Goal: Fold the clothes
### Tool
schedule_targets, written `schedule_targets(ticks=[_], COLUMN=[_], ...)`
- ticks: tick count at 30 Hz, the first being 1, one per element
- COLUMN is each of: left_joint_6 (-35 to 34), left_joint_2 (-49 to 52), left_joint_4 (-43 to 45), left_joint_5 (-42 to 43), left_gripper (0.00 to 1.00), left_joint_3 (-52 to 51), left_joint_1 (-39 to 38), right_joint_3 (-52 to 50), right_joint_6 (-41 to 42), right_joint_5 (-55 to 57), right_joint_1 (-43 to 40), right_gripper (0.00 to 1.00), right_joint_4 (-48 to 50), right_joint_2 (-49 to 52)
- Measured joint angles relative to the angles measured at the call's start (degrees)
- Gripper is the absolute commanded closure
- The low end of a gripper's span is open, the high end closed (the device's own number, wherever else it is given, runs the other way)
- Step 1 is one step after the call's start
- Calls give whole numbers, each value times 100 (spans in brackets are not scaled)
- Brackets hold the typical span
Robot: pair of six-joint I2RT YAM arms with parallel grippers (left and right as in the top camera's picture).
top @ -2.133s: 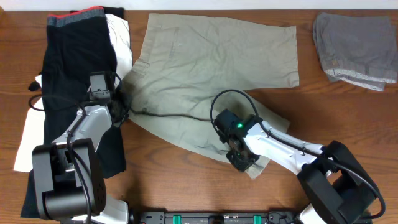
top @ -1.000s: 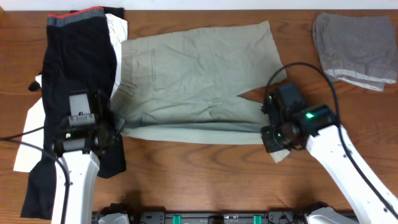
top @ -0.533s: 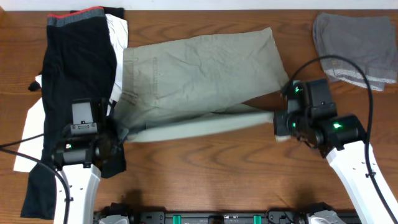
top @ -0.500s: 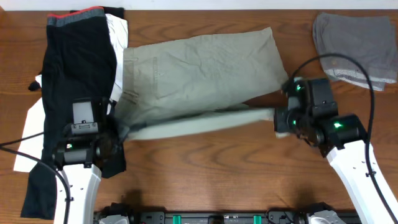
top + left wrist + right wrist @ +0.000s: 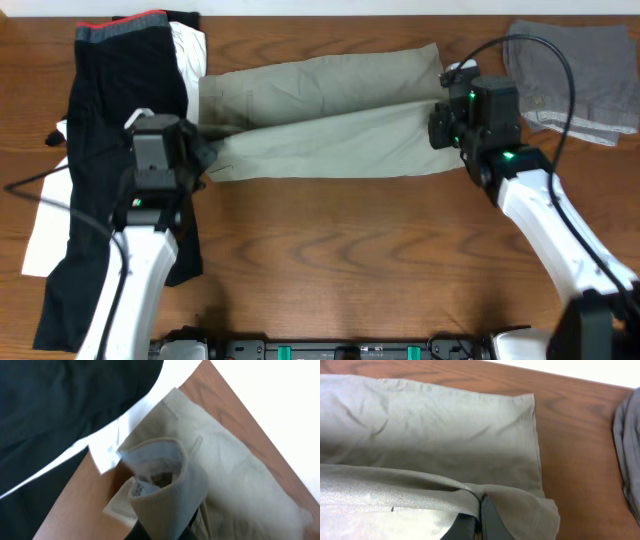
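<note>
Khaki shorts [image 5: 320, 125]: woven cotton-type cloth, matt, fine creases. Waistband lining [image 5: 150, 460] is paler and smoother.
Table [image 5: 350, 270]: reddish-brown wood, grain visible, smooth, low satin sheen.
Black garment [image 5: 115, 100]: matt cloth, soft folds. Band [image 5: 122, 25] at top edge: grey cloth, red trim, matt.
White sheet [image 5: 45, 225] under black garment: matt, flat; cloth or paper not determinable.
Grey garment [image 5: 575, 70]: matt cloth, slightly coarser texture.
Arm links [image 5: 555, 225]: white plastic, smooth, glossy.
Wrist housings [image 5: 155, 155]: black plastic, matt.
</note>
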Motion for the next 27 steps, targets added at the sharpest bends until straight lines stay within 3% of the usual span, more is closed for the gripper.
schedule_targets(ticks=[15, 27], left_joint_6=[2, 492], left_joint_2=[2044, 2400], left_joint_4=[3580, 5132], left_joint_5=[-247, -295], left_gripper=[94, 94], left_joint_3=[-31, -35], left_joint_1=[-2, -131], right_joint_3=[2, 0], right_joint_6=[-120, -125], right_joint_5=[149, 369], right_joint_1=[-7, -20], right_gripper=[99, 98], right_joint_4=[2428, 4430], right_joint_2=[1596, 2411])
